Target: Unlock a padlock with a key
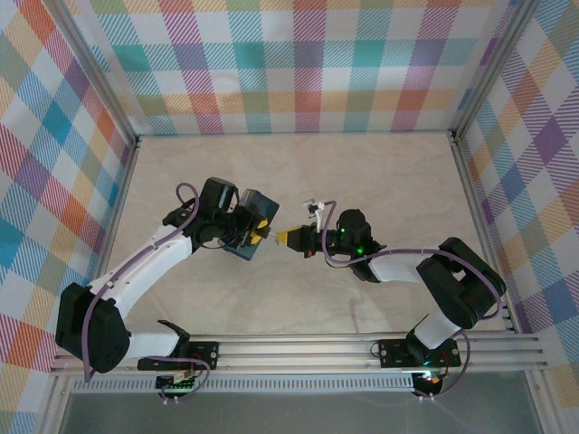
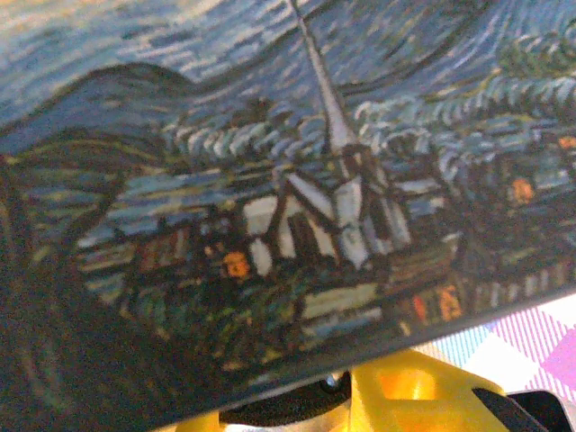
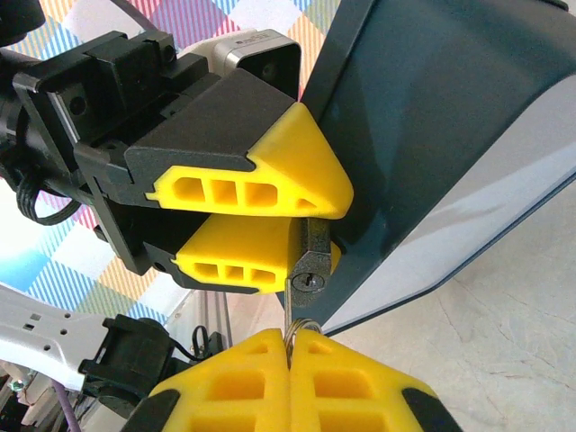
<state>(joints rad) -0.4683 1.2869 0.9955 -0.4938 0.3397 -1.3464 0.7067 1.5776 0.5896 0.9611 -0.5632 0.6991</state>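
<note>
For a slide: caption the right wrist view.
Left gripper holds the padlock; right gripper holds the key beneath its keyhole.

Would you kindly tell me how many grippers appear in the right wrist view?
2. The left gripper at upper left, jaws shut on the padlock; the right gripper at the bottom edge, jaws shut on the key.

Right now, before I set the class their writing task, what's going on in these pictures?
The left gripper appears to clamp the small dark padlock, which sits against the painted tin, with the keyhole turned toward the other arm. The right gripper is shut on the thin key and holds its tip at the keyhole. Whether the key is actually inside cannot be told. The shackle is hidden, so nothing shows the lock open.
</note>
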